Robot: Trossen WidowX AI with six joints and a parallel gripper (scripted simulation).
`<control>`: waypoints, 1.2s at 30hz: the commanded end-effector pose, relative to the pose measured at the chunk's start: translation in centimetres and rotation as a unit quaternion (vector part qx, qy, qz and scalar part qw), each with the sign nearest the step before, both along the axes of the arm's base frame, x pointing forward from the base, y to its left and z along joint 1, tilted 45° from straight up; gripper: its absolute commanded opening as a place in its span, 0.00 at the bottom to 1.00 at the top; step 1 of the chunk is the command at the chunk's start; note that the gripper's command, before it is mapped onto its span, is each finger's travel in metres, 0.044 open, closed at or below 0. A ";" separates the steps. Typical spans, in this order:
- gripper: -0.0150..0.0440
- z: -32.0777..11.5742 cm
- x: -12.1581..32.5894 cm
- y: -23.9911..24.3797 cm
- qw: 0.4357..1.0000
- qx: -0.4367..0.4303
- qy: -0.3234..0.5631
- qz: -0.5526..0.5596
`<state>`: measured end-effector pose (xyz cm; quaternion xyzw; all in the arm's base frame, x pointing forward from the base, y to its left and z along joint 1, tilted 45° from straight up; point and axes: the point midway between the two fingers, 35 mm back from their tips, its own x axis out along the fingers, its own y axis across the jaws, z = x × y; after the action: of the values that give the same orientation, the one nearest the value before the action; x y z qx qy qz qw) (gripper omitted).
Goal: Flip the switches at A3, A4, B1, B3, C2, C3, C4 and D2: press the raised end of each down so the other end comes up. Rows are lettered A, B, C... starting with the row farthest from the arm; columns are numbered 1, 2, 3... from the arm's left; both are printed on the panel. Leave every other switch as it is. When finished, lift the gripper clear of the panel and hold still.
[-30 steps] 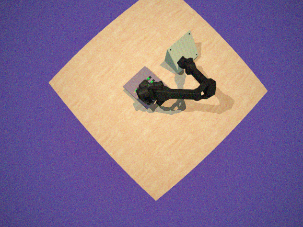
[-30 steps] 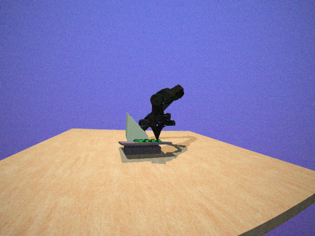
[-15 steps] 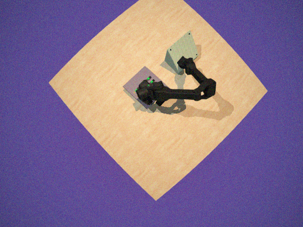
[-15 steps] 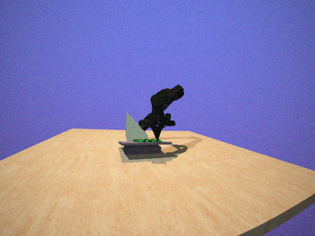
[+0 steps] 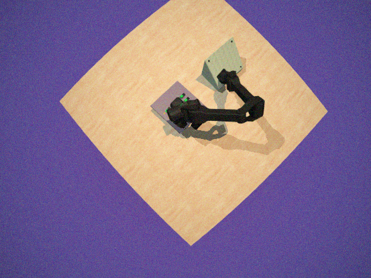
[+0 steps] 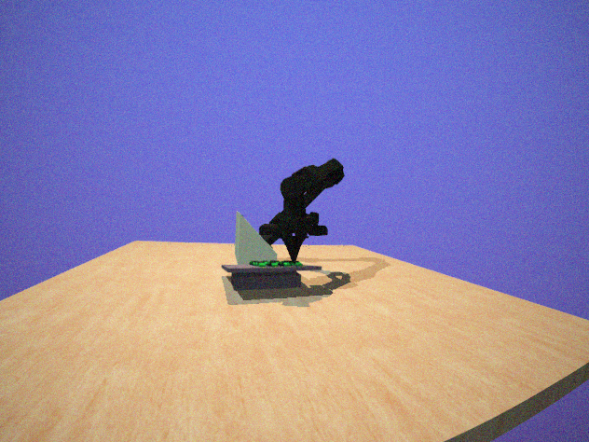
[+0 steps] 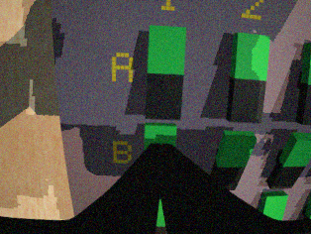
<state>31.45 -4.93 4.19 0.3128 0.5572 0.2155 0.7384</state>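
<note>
The switch panel (image 5: 176, 86) (image 6: 230, 268) (image 7: 89, 89) is a dark purple-grey plate on a block, with yellow labels and green-and-black rocker switches. My gripper (image 6: 294, 261) (image 7: 159, 153) is shut and empty, pointing down with its tips at switch B1 (image 7: 159, 132). The tips cover B1's near part; whether they touch it I cannot tell. Switches A1 (image 7: 165, 71) and A2 (image 7: 249, 76) show whole, green at the far half and black at the near half. B2 (image 7: 234, 149) and B3 (image 7: 295, 151) show partly. The remaining switches are mostly hidden or cropped; their tilts are unclear.
A pale green wedge-shaped block (image 5: 223, 58) (image 6: 250, 247) stands beside the panel, near the arm's base. The arm (image 5: 221, 114) (image 6: 304, 185) reaches over the panel and shades part of it. The wooden table (image 5: 125, 119) (image 6: 266, 370) lies around the panel.
</note>
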 end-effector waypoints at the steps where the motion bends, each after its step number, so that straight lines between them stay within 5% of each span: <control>1: 0.25 2.4 -1.0 -2.7 1.000 -0.004 -0.008 -0.008; 8: 0.25 4.0 -1.9 -4.3 1.000 -0.002 -0.010 -0.012; 15: 0.25 -0.5 -2.2 -8.9 1.000 -0.003 -0.011 -0.012; 36: 0.25 -3.5 -0.6 -5.9 1.000 -0.002 -0.002 -0.002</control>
<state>30.84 -11.51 1.12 0.3068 0.5530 0.2113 0.7453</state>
